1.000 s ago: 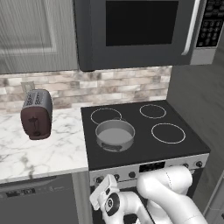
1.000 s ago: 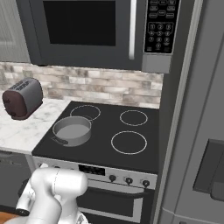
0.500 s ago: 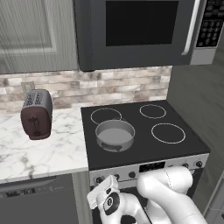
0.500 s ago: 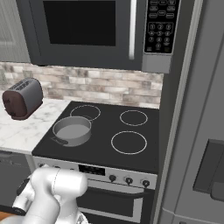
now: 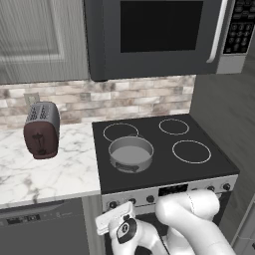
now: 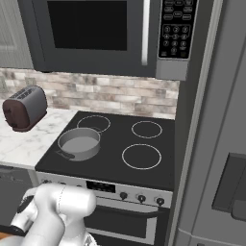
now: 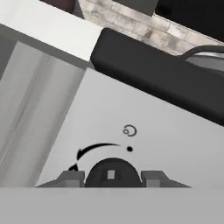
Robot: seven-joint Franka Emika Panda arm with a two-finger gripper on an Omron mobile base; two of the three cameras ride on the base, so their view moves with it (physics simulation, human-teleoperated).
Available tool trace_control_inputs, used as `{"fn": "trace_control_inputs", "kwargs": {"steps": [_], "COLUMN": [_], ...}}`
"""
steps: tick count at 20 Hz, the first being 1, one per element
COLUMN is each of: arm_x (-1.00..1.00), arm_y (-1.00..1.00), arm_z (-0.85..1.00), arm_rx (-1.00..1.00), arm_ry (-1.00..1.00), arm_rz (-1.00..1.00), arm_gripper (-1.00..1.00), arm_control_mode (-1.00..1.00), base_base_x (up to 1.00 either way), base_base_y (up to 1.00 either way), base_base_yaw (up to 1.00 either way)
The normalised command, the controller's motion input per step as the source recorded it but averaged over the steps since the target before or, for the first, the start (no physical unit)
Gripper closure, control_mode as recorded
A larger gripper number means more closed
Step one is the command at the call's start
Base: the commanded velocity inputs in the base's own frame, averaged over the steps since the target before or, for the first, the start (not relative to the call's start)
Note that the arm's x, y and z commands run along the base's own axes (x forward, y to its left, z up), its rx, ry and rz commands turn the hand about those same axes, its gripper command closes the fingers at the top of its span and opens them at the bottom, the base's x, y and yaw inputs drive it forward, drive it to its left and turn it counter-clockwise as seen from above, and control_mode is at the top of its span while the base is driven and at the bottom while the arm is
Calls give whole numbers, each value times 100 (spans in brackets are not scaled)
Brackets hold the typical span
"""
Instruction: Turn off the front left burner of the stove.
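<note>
The stove [image 5: 164,169] has a black glass top with white ring burners. A grey pan [image 5: 130,153] sits on the front left burner, so its ring is hidden under the pan [image 6: 79,142]. In the hand view, my gripper [image 7: 111,177] is right at the silver front panel [image 7: 144,131]. Its two fingertips [image 7: 72,177] press on either side of a dark round knob [image 7: 111,168]. A curved arrow mark, a dot and a small ring symbol are printed above the knob. From the left base view my hand [image 5: 115,220] is low at the panel's left end.
A dark red toaster [image 5: 42,130] stands on the marble counter [image 5: 60,174] left of the stove. The microwave [image 5: 159,35] hangs above. More knobs [image 6: 141,197] and a display [image 5: 173,190] line the panel. A tall grey refrigerator [image 6: 211,144] borders the stove's right side.
My hand has rolled clearly at the panel's left end. The pan, the stove and the camera views stay where they were.
</note>
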Motion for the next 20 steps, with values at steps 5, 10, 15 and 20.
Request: {"fn": "trace_control_inputs", "kwargs": {"steps": [5,10,15,20], "arm_x": [0,0,0,0], "arm_y": [-2,-6,-13,-16], "arm_z": [0,0,0,0], "arm_rx": [38,39,42,47], "arm_ry": [-3,0,0,0], "arm_rz": [-8,-8,-8,-8], "arm_gripper": [100,100,100,100], "arm_control_mode": [-100,-100,-100,-100], "base_base_x": [0,0,0,0], "base_base_y": [0,0,0,0], "base_base_yaw": [0,0,0,0]}}
